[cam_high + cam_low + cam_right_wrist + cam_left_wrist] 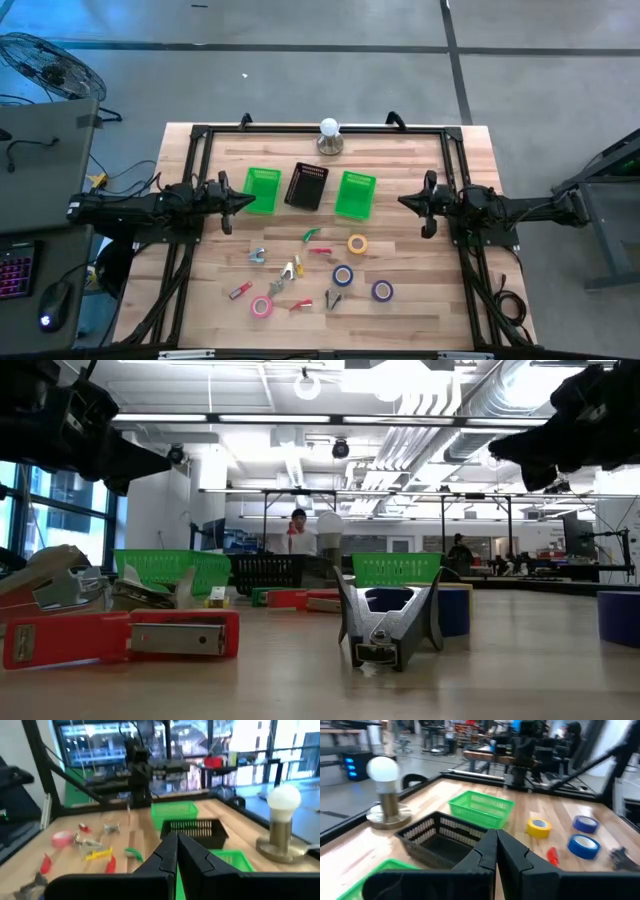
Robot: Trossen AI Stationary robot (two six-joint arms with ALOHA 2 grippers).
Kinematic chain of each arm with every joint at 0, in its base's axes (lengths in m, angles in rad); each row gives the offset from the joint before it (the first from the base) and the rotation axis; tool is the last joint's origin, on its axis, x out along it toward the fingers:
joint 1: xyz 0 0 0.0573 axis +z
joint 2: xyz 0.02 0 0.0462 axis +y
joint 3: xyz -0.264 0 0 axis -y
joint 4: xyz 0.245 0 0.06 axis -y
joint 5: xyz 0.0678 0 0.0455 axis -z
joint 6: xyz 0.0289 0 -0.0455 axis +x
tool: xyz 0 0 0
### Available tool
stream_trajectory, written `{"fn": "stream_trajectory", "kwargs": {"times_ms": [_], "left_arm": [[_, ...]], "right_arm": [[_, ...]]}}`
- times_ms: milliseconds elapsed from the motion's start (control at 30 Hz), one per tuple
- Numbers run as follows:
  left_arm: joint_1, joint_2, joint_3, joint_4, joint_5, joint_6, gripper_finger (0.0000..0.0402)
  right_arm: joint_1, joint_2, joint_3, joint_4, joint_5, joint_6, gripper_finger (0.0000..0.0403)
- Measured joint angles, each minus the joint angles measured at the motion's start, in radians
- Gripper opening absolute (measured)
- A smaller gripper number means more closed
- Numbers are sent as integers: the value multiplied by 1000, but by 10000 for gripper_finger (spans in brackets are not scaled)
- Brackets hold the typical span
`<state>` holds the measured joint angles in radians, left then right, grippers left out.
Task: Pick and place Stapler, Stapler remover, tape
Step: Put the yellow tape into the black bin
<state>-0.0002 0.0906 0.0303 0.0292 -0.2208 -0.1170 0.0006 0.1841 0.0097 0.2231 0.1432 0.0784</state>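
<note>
Four tape rolls (357, 243) well apart from both empty, closed hands: left hand (243, 201), right hand (406, 202).

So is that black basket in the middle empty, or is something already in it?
Empty, as far as shows: the black basket looks bare inside from above, and the left wrist view sees only its dark floor.

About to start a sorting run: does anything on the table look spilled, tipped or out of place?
Nothing is damaged or tipped. The three baskets stand upright in a row with nothing visible inside, while tape rolls, staplers and removers lie scattered loose on the wood in front. Both pincers, left and right, hang shut above the table.
</note>
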Motion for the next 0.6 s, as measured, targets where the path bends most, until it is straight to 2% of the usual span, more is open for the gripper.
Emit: {"fn": "stream_trajectory", "kwargs": {"times_ms": [133, 333, 467, 600], "left_arm": [[0, 0, 1, -2, -1, 0, 1], [0, 0, 1, -3, 2, 0, 1], [0, 0, 2, -4, 2, 0, 1], [0, 0, 2, -5, 2, 0, 1]], "right_arm": [[0, 0, 16, 60, 43, -27, 24], [19, 38, 140, -11, 36, -114, 89], [49, 136, 255, -114, 64, -155, 131], [80, 295, 377, -238, 66, -193, 155]]}}
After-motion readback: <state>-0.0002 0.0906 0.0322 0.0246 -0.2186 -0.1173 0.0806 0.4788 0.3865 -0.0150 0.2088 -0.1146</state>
